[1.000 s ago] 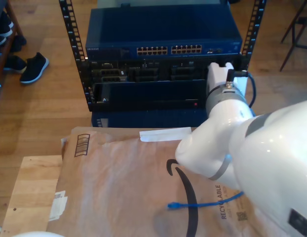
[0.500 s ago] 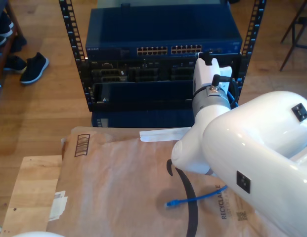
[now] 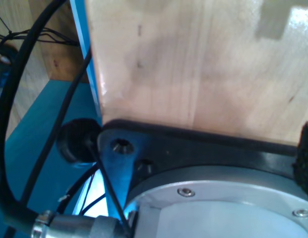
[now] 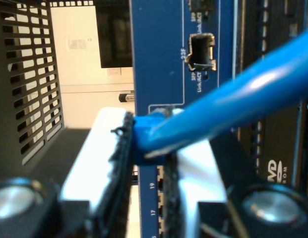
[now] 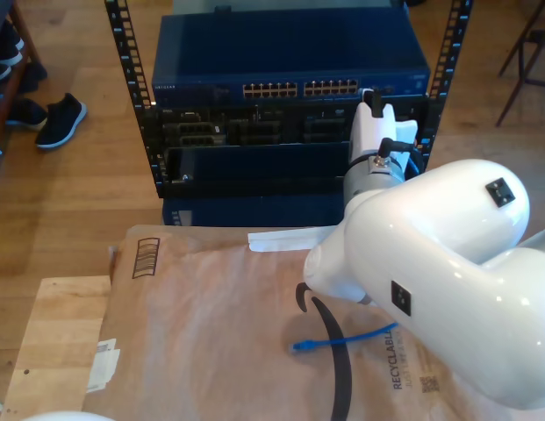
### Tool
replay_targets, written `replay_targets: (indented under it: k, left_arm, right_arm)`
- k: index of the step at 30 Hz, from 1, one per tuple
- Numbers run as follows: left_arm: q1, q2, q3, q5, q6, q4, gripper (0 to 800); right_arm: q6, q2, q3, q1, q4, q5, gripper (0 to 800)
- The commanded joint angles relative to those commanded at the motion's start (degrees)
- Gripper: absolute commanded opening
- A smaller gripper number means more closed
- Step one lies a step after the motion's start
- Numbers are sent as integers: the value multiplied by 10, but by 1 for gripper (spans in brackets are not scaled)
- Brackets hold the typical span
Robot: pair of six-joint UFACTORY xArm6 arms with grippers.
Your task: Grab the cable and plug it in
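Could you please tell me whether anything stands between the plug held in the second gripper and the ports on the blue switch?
Nothing visible does. My second gripper is shut on the cable near its plug, right in front of the blue switch. The numbered ports beyond are largely hidden by the plug and pads.

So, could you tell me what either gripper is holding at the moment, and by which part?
My second gripper is shut on the cable, pinching it at its blue boot close to one end. Whether my first gripper holds anything cannot be told.
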Motion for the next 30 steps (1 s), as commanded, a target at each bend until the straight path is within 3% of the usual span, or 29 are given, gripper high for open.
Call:
replay_targets:
  k: [15, 19, 30]
  left_arm:
    - [0, 1, -1, 0, 0, 1, 800]
    - [0, 0, 0, 0, 0, 1, 800]
    - [0, 0, 0, 0, -1, 1, 800]
  right_arm:
    - [29, 41, -11, -1, -4, -56, 0]
    - [55, 55, -9, -2, -32, -85, 0]
    - [56, 76, -36, -16, -42, -97, 0]
